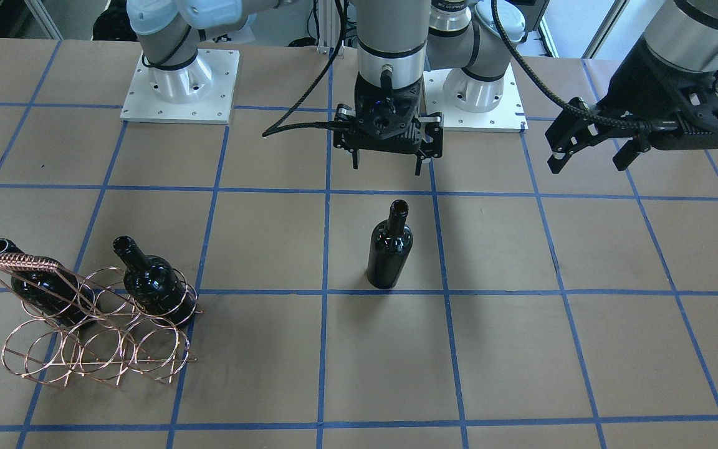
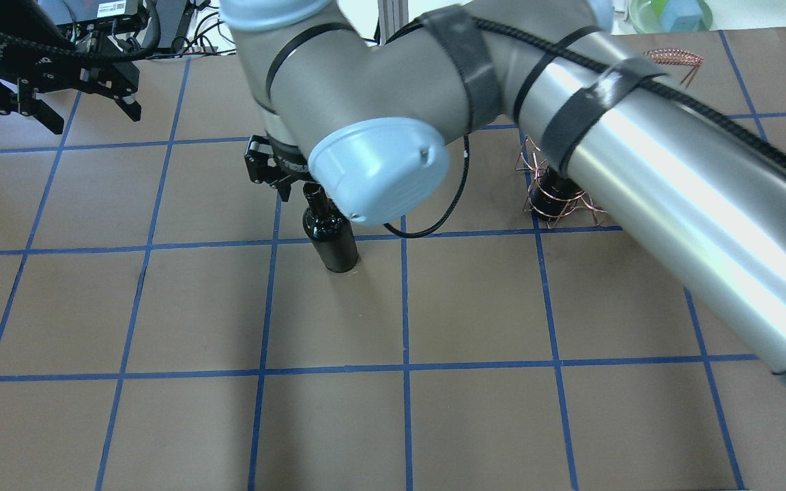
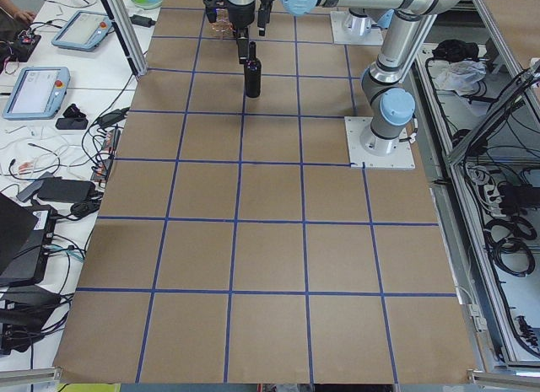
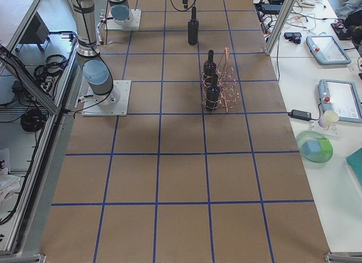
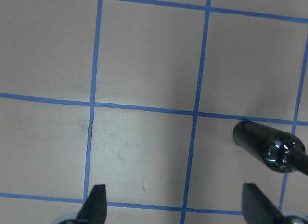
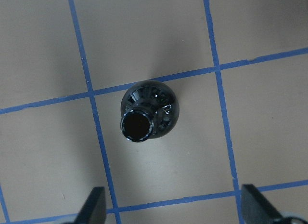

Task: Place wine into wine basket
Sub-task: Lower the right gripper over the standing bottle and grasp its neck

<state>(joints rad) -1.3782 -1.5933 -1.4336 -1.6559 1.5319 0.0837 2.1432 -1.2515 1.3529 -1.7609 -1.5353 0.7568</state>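
Left gripper (image 2: 93,117): is hanging over the table (image 2: 475,307), fingers apart, holding nothing.
Right gripper (image 1: 387,167): is hovering with fingers spread wide, touching nothing.
Bottle (image 1: 390,249): is standing upright just below the right gripper, free of its fingers.
Basket (image 1: 97,340): is sitting well apart from the right gripper, on the side away from the left gripper, carrying two other bottles (image 1: 153,287).

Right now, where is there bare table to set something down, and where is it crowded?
Bare: the squares between the standing bottle and the basket, and those beneath the left gripper. Crowded: the basket, holding two bottles, and under the open right gripper.
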